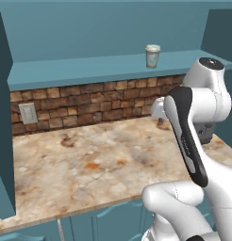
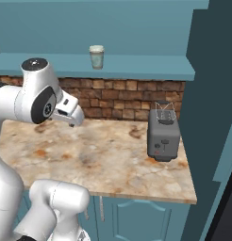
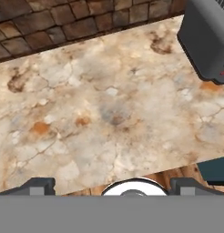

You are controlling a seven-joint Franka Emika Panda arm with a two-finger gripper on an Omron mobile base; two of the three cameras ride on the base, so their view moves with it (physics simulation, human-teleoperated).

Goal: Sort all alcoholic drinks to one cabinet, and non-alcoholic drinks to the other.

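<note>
Marbled stone worktop [image 1: 89,160] backed by brick wall [image 1: 80,106], teal cabinet [image 2: 136,66] floor board above it, grey toaster [image 2: 163,134] at the worktop's right end, pale cup [image 1: 153,56] upright on the cabinet board, end effector [image 3: 114,184] open, empty, above bare worktop

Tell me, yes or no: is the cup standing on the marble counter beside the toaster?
No, the cup stands upright on the teal cabinet floor board above the brick wall, while the toaster sits on the counter below.
</note>
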